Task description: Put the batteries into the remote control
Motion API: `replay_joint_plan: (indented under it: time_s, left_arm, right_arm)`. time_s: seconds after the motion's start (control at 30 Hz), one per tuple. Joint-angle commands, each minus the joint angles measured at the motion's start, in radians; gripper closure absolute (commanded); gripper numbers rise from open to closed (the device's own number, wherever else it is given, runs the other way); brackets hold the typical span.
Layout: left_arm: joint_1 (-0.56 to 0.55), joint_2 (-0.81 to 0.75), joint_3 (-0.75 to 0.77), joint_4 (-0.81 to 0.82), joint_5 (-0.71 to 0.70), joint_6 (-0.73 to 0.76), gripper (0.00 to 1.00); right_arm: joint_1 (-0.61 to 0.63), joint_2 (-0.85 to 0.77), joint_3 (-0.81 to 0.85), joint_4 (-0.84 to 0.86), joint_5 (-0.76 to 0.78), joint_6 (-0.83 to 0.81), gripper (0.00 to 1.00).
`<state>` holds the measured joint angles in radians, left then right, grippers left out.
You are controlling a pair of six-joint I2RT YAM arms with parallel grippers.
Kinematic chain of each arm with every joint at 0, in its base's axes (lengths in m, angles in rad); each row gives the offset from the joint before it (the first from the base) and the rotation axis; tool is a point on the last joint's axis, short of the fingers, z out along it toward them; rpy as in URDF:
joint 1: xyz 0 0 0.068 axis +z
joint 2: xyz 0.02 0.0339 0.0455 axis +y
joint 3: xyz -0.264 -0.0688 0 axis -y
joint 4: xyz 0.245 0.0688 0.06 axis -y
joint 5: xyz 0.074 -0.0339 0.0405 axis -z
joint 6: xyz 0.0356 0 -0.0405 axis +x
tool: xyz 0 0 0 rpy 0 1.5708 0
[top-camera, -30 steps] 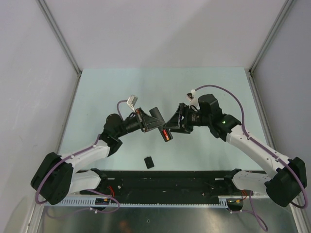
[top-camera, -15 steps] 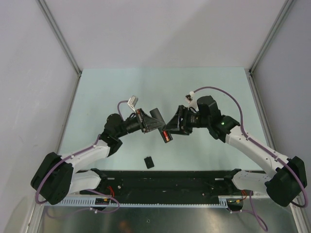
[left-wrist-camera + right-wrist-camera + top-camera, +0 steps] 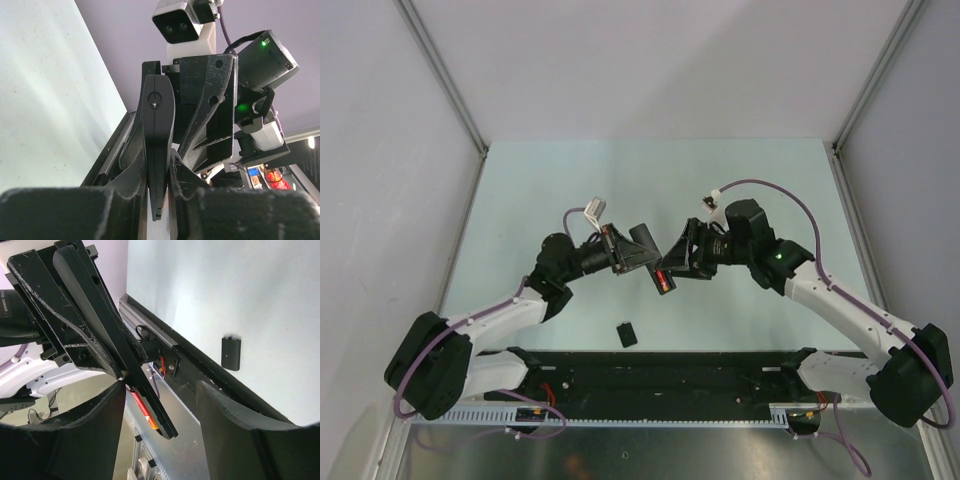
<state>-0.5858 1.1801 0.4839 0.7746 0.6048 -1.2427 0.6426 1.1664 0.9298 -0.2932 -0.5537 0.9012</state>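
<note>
My left gripper point(image 3: 638, 254) is shut on the remote control point(image 3: 651, 262), a slim black bar held above the table and slanting down towards the near edge. In the left wrist view the remote point(image 3: 158, 125) stands edge-on between the fingers point(image 3: 159, 161). A red-orange battery point(image 3: 143, 410) lies in the remote's point(image 3: 107, 325) open lower end; it also shows in the top view point(image 3: 661, 279). My right gripper point(image 3: 672, 268) is open, and the remote's lower end sits between its spread fingers point(image 3: 160, 388), close to the left one. The dark blue-purple battery is not in view.
A small black squarish cover piece point(image 3: 627, 333) lies on the pale green table point(image 3: 520, 200) near the front edge, also seen in the right wrist view point(image 3: 231, 353). A black rail point(image 3: 660, 365) runs along the near edge between the arm bases.
The right arm has shifted very slightly towards the remote. The left gripper and the remote stay as they were.
</note>
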Motion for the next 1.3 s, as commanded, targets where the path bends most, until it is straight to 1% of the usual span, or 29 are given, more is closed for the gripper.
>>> replay_joint_plan:
  time_s: [0.0,0.1,0.33,0.67,1.0,1.27]
  left_arm:
    - [0.003,0.009,0.053,0.023,-0.007,-0.026,1.00]
    - [0.003,0.013,0.041,0.003,-0.011,-0.024,1.00]
    - [0.003,0.036,0.038,-0.026,-0.007,-0.052,1.00]
    - [-0.006,0.062,0.061,-0.032,0.000,-0.052,1.00]
    - [-0.006,0.073,0.068,-0.037,0.007,-0.051,1.00]
    - [-0.008,0.059,0.081,-0.035,0.013,-0.041,1.00]
  right_arm:
    - [0.003,-0.034,-0.011,-0.049,0.066,-0.042,0.36]
    - [-0.004,-0.045,-0.009,-0.046,0.086,-0.047,0.34]
    - [0.002,-0.042,0.023,-0.083,0.142,-0.093,0.36]
    - [0.029,-0.004,0.027,-0.089,0.135,-0.104,0.39]
    - [0.037,0.012,0.027,-0.101,0.164,-0.124,0.38]
    - [0.049,0.044,0.029,-0.098,0.152,-0.127,0.39]
